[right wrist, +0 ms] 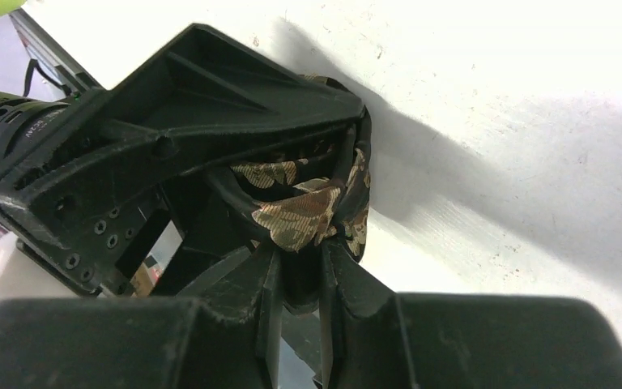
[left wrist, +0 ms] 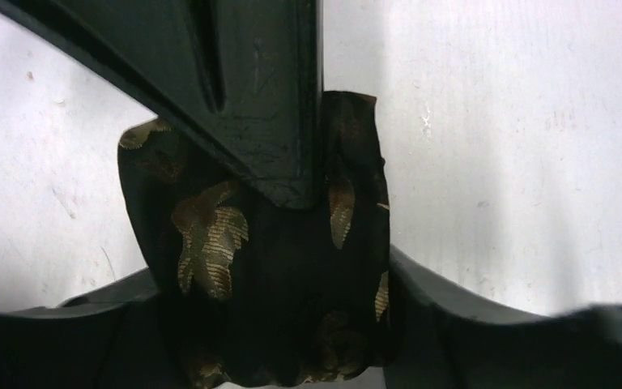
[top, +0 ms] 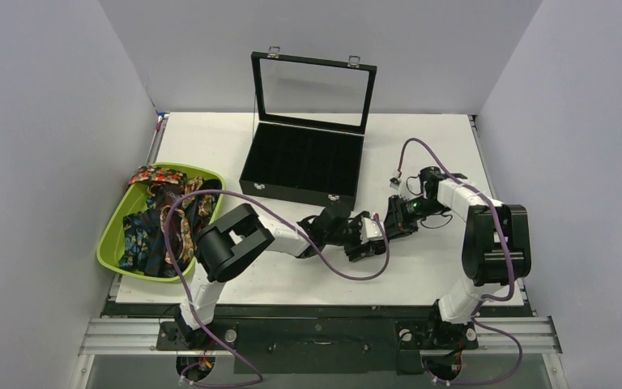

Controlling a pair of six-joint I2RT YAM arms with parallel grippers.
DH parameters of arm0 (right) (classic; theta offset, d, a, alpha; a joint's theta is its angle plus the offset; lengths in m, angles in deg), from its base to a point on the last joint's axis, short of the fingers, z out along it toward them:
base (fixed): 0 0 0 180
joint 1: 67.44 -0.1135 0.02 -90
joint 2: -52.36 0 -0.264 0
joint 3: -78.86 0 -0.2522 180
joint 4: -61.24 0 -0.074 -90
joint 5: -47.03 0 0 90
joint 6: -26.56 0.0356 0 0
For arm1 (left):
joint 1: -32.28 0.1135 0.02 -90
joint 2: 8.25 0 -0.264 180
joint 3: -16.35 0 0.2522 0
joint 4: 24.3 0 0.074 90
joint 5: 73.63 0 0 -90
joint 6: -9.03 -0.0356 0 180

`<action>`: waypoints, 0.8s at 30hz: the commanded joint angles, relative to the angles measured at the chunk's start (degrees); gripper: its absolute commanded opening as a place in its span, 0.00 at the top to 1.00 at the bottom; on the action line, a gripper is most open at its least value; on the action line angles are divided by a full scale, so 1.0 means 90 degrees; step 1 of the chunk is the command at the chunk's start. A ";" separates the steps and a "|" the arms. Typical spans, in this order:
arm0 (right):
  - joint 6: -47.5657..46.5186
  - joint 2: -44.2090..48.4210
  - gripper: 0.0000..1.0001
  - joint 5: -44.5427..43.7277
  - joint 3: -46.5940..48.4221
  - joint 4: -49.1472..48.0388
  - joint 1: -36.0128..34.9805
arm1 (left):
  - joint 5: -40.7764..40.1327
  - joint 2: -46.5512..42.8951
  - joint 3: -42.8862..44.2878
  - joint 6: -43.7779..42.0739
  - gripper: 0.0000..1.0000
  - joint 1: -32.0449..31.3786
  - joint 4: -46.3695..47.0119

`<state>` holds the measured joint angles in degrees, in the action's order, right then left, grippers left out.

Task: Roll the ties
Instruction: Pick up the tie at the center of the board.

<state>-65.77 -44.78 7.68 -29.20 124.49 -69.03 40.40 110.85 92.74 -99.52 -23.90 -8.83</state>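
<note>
A dark tie (right wrist: 304, 212) with tan-gold leaf prints sits bunched between two black tools just above the white worktop (right wrist: 494, 97). The right tool (right wrist: 300, 253), rising from the bottom edge, has its two fingers drawn close together with a fold of the fabric pinched in the narrow gap. The left tool (right wrist: 312, 166) reaches in from the left, its ribbed upper finger arching over the bundle. A soft shadow falls on the worktop beside the tie.
</note>
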 commanded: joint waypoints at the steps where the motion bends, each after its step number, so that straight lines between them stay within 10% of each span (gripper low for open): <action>1: 0.0472 0.0461 1.00 -0.0352 0.0317 -0.0135 -0.0088 | -0.0215 -0.0393 -0.0179 0.0031 0.28 -0.0018 -0.0050; 3: 0.0670 0.0548 1.00 -0.0479 0.0407 -0.0138 -0.0096 | -0.0342 -0.0634 -0.0316 0.0085 0.02 -0.0012 -0.0101; 13: 0.1086 0.0878 1.00 -0.0930 0.1563 0.0237 -0.0331 | -0.0546 -0.2868 -0.1715 0.0438 0.03 0.0421 -0.1283; 24: -0.1267 -0.0095 1.00 -0.2333 0.4720 0.1611 -0.1374 | -0.0249 -0.5143 -0.2199 0.1323 0.03 0.1542 -0.3118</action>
<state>-66.01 -42.62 -7.44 5.02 133.39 -78.06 36.75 70.51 74.71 -91.87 -13.43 -29.50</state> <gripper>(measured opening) 0.131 0.968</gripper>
